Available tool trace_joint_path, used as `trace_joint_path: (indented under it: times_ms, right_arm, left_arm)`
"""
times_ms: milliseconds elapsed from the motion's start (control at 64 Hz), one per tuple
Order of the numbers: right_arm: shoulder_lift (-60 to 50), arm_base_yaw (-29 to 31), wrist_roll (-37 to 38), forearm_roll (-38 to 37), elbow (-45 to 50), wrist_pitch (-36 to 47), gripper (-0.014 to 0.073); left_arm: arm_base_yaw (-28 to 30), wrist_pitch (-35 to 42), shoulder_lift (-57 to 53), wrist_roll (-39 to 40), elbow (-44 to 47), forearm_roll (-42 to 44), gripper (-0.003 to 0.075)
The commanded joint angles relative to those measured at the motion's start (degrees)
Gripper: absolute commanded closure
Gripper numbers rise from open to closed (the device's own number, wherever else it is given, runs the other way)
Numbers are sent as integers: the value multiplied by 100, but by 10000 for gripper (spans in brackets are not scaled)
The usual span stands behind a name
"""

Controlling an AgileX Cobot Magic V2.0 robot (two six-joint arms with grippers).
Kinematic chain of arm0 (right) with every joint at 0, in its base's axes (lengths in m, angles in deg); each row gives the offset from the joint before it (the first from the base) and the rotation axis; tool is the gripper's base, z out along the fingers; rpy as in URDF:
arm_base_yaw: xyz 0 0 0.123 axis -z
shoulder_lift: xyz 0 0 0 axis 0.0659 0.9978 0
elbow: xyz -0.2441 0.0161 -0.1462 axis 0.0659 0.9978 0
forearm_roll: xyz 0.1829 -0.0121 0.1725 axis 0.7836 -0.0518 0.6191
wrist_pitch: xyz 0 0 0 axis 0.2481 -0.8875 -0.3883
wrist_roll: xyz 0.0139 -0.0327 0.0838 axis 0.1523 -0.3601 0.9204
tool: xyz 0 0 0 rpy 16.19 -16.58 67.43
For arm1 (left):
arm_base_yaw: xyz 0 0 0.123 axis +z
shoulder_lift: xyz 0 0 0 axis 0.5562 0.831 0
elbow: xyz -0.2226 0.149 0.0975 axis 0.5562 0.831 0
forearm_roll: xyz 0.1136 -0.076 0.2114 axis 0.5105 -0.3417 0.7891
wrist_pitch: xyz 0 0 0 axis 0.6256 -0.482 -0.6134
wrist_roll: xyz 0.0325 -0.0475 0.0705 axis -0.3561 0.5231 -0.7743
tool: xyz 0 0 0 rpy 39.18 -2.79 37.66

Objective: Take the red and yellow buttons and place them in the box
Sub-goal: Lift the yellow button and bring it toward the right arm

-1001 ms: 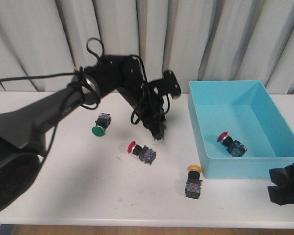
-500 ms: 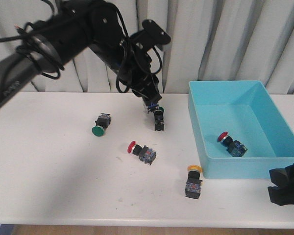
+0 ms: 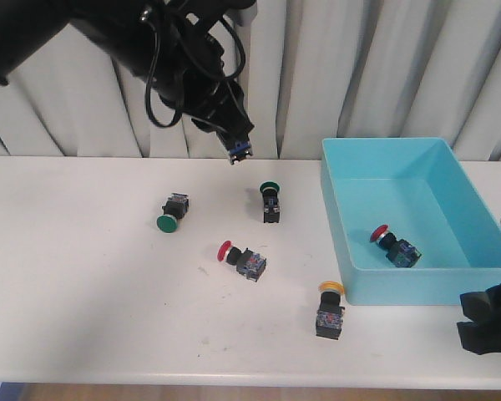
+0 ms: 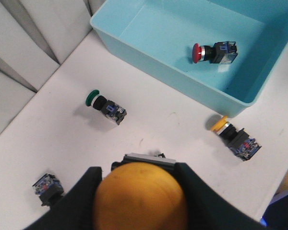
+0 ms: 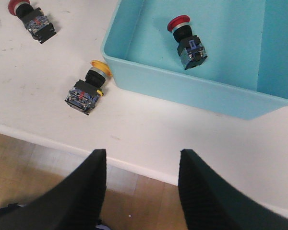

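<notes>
My left gripper [image 3: 238, 151] is raised high above the table's back, left of the turquoise box [image 3: 338, 221]. It is shut on a yellow-orange capped button [image 4: 140, 199]. One red button [image 3: 394, 245] lies in the box; it also shows in the left wrist view [image 4: 213, 51] and the right wrist view [image 5: 187, 40]. A red button [image 3: 240, 259] lies mid-table. A yellow button [image 3: 330, 311] lies by the box's front left corner. My right gripper [image 3: 488, 322] is open and empty at the table's front right edge [image 5: 141, 155].
Two green-capped buttons lie on the table, one at the left [image 3: 169, 215] and one below my left gripper [image 3: 270, 200]. White curtains hang behind the table. The wooden floor shows past the table's front edge [image 5: 48, 139].
My left arm has lifted up and back from the table with the yellow-orange button, uncovering the green button beneath it. The right arm has not moved.
</notes>
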Motion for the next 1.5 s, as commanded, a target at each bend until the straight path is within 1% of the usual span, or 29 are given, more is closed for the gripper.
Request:
trace_joint_path:
  times_ms: [0,125,219,313,438,516,578,657,750,938,1032,1141,1251,1391,1485]
  right_arm:
    - [-32,17,-44,-23,-147,233,256]
    - [-32,17,-44,-23,-147,233,256]
    - [-32,17,-44,-23,-147,233,256]
    - [-32,17,-44,-23,-147,233,256]
    - [-32,17,-44,-23,-147,233,256]
    - [-32,17,-44,-23,-147,233,256]
    - [-32,17,-44,-23,-147,220,256]
    - [-32,17,-44,-23,-147,214,256]
    - [-32,17,-44,-23,-147,214,256]
    - [-32,17,-44,-23,-147,208,256]
    - [-32,17,-44,-23,-147,196,256]
    - [-32,17,-44,-23,-147,172,256]
    - [-32,17,-44,-23,-147,172,256]
    - [-32,17,-44,-23,-147,172,256]
    - [-32,17,-44,-23,-147,172,256]
  left_arm:
    - [-70,1059,-776,69,741,-76,525]
    - [-96,2209,-1516,76,2226,-201,525]
    - [-104,3237,-2077,76,3420,-634,525]
    - [-104,4300,-2620,76,4655,-1338,525]
    - [-104,5366,-3129,70,5958,-2189,525]
    - [-104,5733,-3307,70,6654,-2729,525]
    - [-104,5989,-3412,70,7107,-3369,525]
    - [-104,6071,-3418,70,7474,-3952,525]
    - [-104,5847,-3405,9,7604,-4328,525]
    - [-104,5185,-3405,-7,7604,-4461,525]
    - [-104,5033,-3405,-367,7604,-4465,525]
    - [-104,5172,-3405,-902,7604,-4469,525]
    - [-104,5333,-3405,-857,7604,-4551,525]
    - [-104,5352,-3405,-859,7604,-5155,525]
    - [-104,5269,-3405,-1168,7584,-5479,525]
